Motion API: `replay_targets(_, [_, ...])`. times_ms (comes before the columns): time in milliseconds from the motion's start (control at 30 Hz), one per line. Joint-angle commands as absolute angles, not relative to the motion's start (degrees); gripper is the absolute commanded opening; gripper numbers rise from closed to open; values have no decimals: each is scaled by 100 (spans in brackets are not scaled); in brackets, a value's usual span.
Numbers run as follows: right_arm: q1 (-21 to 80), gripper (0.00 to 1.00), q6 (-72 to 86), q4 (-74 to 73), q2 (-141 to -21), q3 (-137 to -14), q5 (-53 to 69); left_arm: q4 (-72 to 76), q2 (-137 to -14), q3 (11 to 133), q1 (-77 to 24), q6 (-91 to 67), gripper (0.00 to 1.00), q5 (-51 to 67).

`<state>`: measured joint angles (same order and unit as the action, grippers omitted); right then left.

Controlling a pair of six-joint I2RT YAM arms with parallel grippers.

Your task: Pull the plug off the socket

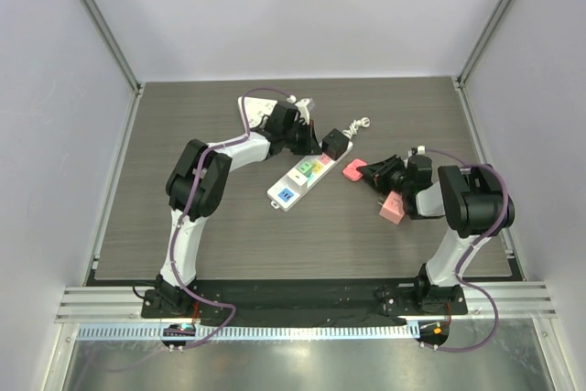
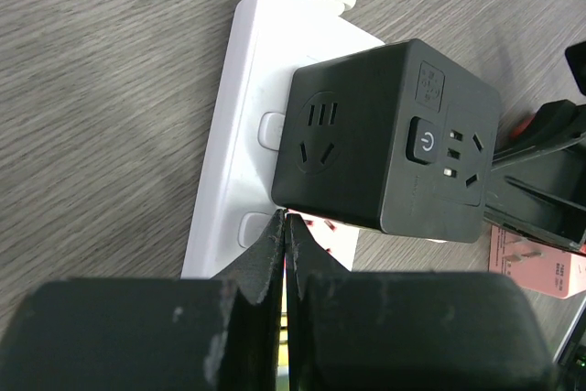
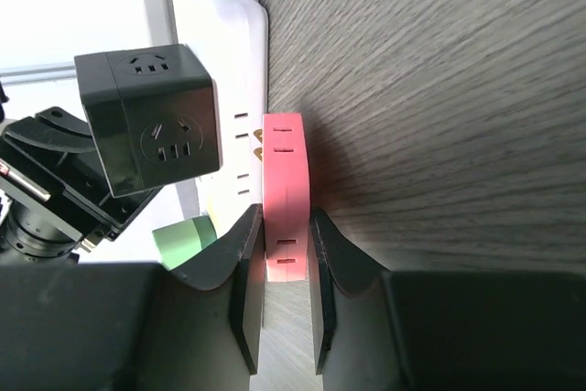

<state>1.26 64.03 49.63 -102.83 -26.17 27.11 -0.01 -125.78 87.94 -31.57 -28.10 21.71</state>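
Note:
The socket is a white power strip (image 1: 295,182) (image 2: 240,125) (image 3: 224,89) lying slantwise mid-table. A pink plug (image 1: 353,169) (image 3: 285,191) sits just off the strip's right side, its brass prongs showing in the gap. My right gripper (image 1: 366,172) (image 3: 286,226) is shut on this plug, one finger on each flat side. My left gripper (image 1: 313,149) (image 2: 286,219) is shut with nothing in it. Its tips rest on the strip's top, right next to a black cube adapter (image 1: 335,142) (image 2: 389,139) (image 3: 151,116) that stands on the strip's far end.
A blue outlet (image 1: 287,194) sits at the strip's near end, and a green plug and a yellow outlet (image 1: 308,168) sit mid-strip. Another pink piece (image 1: 392,208) lies under my right arm. The strip's coiled white cord (image 1: 359,124) lies beyond the cube.

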Motion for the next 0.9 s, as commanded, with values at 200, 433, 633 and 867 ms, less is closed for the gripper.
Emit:
replay_targets(200, [-105, 2, 4407, 1658, -8677, -3699, 1610, -457, -12727, 8499, -2979, -2523, 0, 1670])
replay_targets(433, [-474, 4, 3946, 668, -8911, -4570, 1397, -369, -12674, 8490, -2971, -2531, 0, 1758])
replay_targets(633, [-860, 8, 3903, 668, -9544, -4781, 1722, -360, -12674, 8508, -2962, -2540, 0, 1793])
replay_targets(867, [-1072, 21, 3762, 659, -9835, -4746, 1846, -343, -12691, 8534, -2962, -2558, 0, 1854])
